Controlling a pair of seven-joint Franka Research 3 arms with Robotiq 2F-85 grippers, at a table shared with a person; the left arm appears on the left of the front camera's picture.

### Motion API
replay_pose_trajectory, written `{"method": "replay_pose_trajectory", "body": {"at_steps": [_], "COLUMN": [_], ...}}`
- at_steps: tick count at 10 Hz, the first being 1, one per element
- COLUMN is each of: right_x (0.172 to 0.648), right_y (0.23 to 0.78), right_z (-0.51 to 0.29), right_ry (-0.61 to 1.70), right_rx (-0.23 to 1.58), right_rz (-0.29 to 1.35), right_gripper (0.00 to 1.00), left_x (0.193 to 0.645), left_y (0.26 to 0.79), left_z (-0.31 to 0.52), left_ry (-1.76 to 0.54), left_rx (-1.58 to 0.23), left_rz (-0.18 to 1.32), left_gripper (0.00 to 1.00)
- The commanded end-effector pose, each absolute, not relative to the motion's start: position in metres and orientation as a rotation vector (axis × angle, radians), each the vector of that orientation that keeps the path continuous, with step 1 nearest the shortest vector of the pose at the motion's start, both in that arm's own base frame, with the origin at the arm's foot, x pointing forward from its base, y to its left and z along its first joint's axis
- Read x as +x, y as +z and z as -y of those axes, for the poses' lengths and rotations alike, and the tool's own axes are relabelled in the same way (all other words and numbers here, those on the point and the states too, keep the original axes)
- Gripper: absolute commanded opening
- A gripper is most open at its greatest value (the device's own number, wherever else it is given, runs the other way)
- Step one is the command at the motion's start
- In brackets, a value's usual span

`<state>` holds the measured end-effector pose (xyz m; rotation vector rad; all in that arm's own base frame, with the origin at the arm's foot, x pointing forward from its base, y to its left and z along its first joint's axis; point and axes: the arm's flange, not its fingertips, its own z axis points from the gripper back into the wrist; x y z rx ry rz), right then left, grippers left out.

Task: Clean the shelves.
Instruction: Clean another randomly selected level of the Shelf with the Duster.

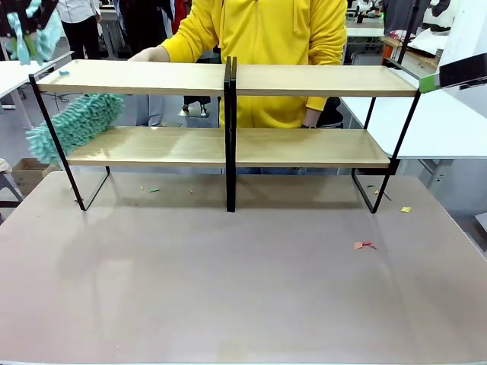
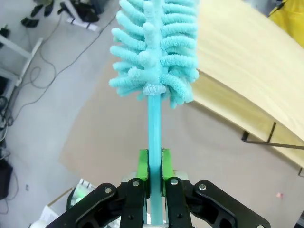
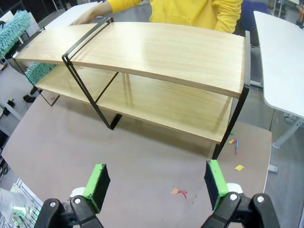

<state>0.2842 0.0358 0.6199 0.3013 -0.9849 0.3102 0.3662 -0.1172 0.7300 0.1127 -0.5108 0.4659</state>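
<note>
**Operator:** Which step am I on?

**Spotter:** Dusting, by my reading. Your left gripper (image 2: 154,164) has its green pads pinched on the teal handle of the duster (image 2: 156,52). In the front view the fluffy head sits at 9 o'clock, at the left end of the shelves (image 1: 137,77), between the two boards. I can't tell whether it touches the lower one.

**Operator:** And the shelves?

**Spotter:** They stand across the far half of the table (image 1: 228,304), from 9 o'clock to 3. A person behind rests a hand (image 1: 148,55) by the top board, near 11 o'clock.

**Operator:** My right gripper?

**Spotter:** Your right gripper (image 3: 156,183) is spread wide with nothing in it, over the tabletop near the right end of the shelves.

**Operator:** Next move?

**Spotter:** Probably a sweep along the lower board toward 3 o'clock. Lay the head flat on the wood first, and lift it past the black centre post rather than dragging the handle into it
</note>
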Motion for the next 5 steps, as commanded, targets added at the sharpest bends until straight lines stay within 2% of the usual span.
{"method": "replay_pose_trajectory", "body": {"at_steps": [1, 4, 5], "right_x": [0.284, 0.284, 0.284], "right_y": [0.62, 0.62, 0.62], "right_z": [-0.035, -0.035, -0.035], "right_ry": [0.31, 0.31, 0.31], "right_rx": [0.306, 0.306, 0.306], "right_rz": [0.985, 0.985, 0.985], "right_gripper": [1.0, 1.0, 1.0], "left_x": [0.358, 0.354, 0.348], "left_y": [0.721, 0.723, 0.729], "left_z": [0.105, 0.096, 0.09], "left_ry": [0.406, 0.377, 0.316], "left_rx": [0.081, 0.028, -0.082], "left_rz": [0.531, 0.525, 0.552], "left_gripper": [0.13, 0.13, 0.13]}}
